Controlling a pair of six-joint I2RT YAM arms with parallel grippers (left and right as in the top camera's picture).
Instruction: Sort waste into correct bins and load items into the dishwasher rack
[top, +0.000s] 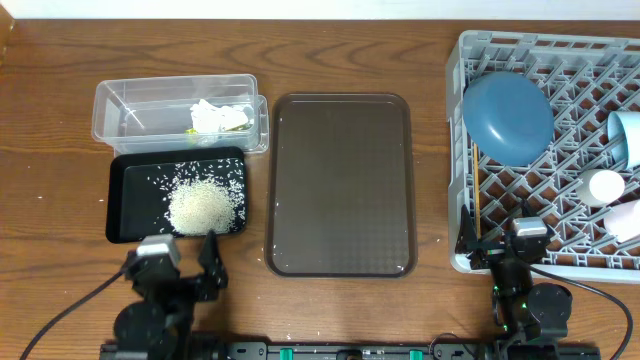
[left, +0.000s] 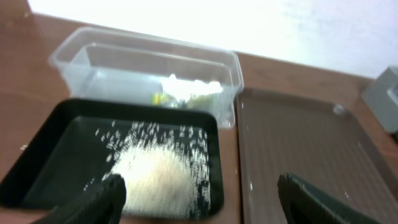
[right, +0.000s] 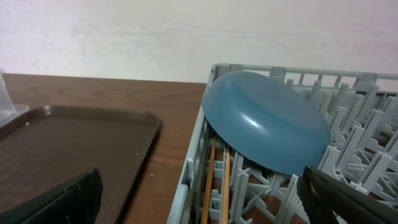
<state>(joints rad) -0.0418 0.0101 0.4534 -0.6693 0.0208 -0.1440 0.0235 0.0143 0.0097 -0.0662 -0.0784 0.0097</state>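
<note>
Left gripper (left: 202, 190) and right gripper (right: 199, 186) are hanging wide open, holding nothing. Rice (top: 205, 205) is lying on the black tray (top: 125, 205); tissue (top: 208, 115) and wrapper (left: 160, 98) are sitting in the clear tub (top: 130, 100). Blue dish (top: 507, 112) and chopsticks (right: 211, 180) are resting in the grey rack (top: 520, 42).

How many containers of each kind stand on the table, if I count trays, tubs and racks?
trays: 2 (black tray, brown tray)
clear tub: 1
grey rack: 1
total: 4
</note>
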